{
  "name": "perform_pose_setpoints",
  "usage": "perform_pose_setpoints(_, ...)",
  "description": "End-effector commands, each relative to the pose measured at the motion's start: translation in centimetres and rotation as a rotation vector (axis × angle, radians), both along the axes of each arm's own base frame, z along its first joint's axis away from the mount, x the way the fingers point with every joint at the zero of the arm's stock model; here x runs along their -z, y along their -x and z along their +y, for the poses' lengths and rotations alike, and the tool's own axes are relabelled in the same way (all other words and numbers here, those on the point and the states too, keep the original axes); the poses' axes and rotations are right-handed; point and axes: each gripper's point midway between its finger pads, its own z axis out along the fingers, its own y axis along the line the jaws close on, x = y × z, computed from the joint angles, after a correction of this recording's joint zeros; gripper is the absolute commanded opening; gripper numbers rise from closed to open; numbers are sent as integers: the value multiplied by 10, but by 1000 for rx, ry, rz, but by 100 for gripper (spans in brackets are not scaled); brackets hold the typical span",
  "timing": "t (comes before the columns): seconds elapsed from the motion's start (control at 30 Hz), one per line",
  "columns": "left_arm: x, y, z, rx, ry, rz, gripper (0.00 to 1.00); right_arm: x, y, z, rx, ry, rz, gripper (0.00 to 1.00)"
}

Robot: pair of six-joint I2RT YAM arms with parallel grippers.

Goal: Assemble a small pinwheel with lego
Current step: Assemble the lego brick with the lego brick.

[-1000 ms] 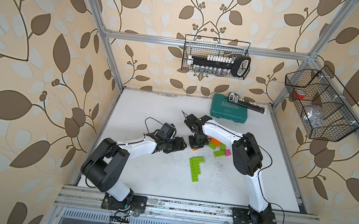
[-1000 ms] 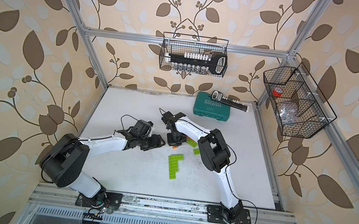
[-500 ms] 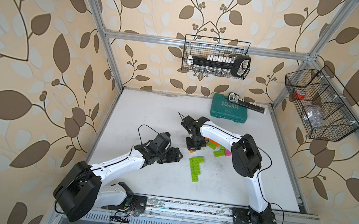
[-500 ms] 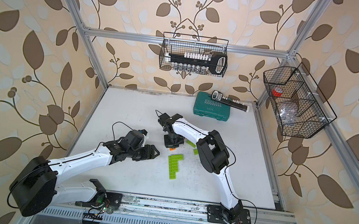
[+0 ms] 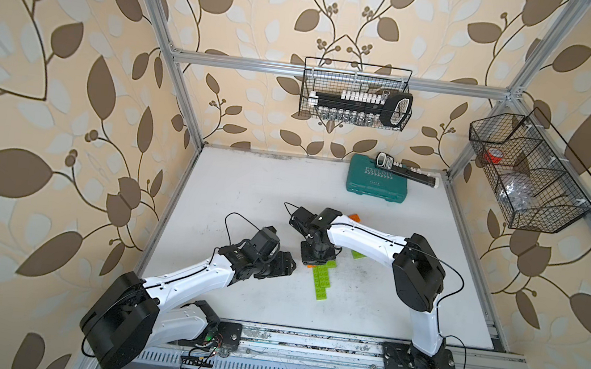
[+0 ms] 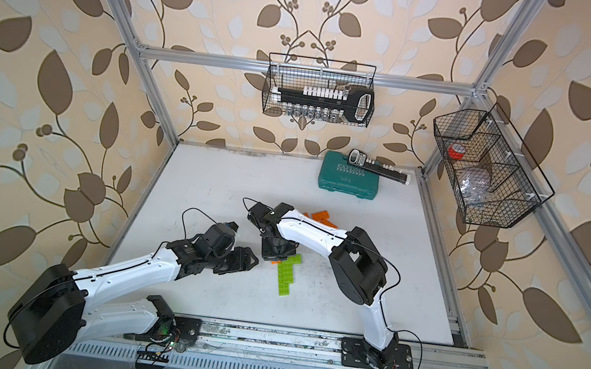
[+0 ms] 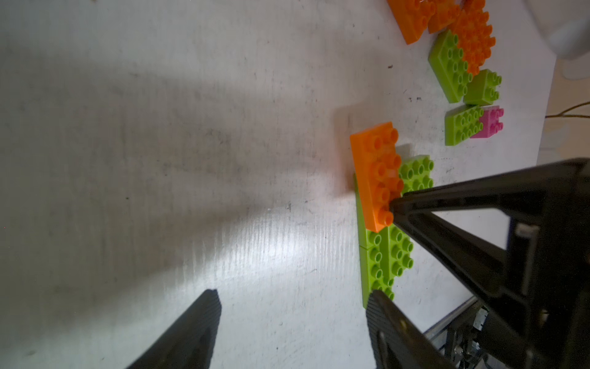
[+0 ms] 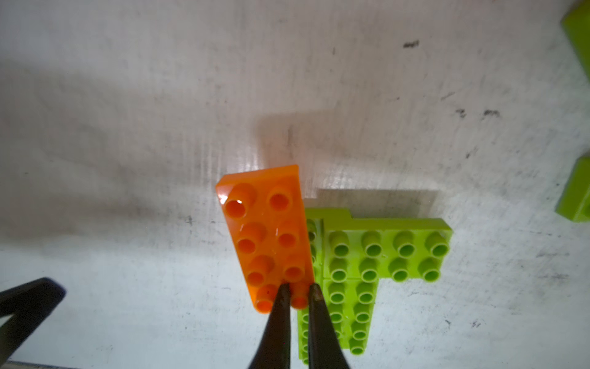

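right tool [image 8: 298, 295]: nearly closed, pinching orange brick [image 8: 268, 230] stud | left tool [image 7: 293, 297]: parted, empty, beside green bricks [image 7: 388, 255]

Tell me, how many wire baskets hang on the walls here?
2. The back basket hangs on the rear wall; the side basket hangs on the wall at the robot's right. None looks hidden.

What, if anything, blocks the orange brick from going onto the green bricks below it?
Nothing visible. The orange brick, pinched by the right tool, hangs tilted over the edge of the green bricks; their visible studs are bare, and the open left tool stands aside.
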Motion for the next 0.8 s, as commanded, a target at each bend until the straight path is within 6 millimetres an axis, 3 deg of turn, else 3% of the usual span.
perform_pose_setpoints(0.0, -2, 1, 0, -6, 2, -18, 75, -5, 0, -2, 54, -16, -16, 8)
perform_pose_setpoints(0.77, 0, 0, 1, -3, -7, -20, 75, 14, 1, -4, 54, 26, 14, 7)
